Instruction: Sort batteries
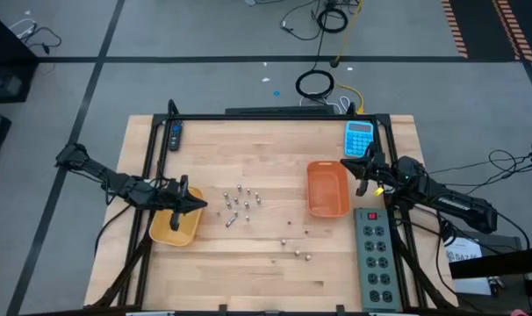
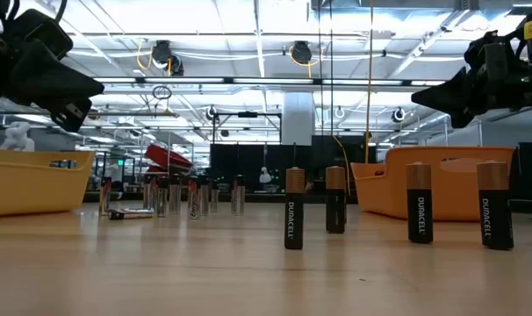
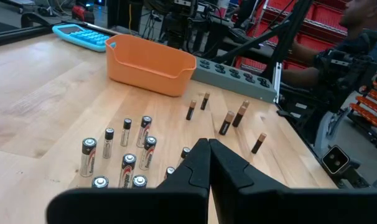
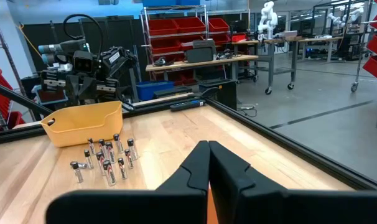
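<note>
The left gripper [image 1: 198,205] is pinched closed, empty, above the yellow tray [image 1: 174,226]; the right gripper [image 1: 357,168] is closed too, by the orange tray [image 1: 327,188]; the batteries [image 1: 240,205] stand between the trays.

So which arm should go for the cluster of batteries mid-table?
Probably left: its end effector sits right beside the cluster, while the right end effector is beyond the orange tray.

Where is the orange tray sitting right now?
In the high view the orange tray sits right of table centre, just below the blue calculator, beside the right gripper.
</note>
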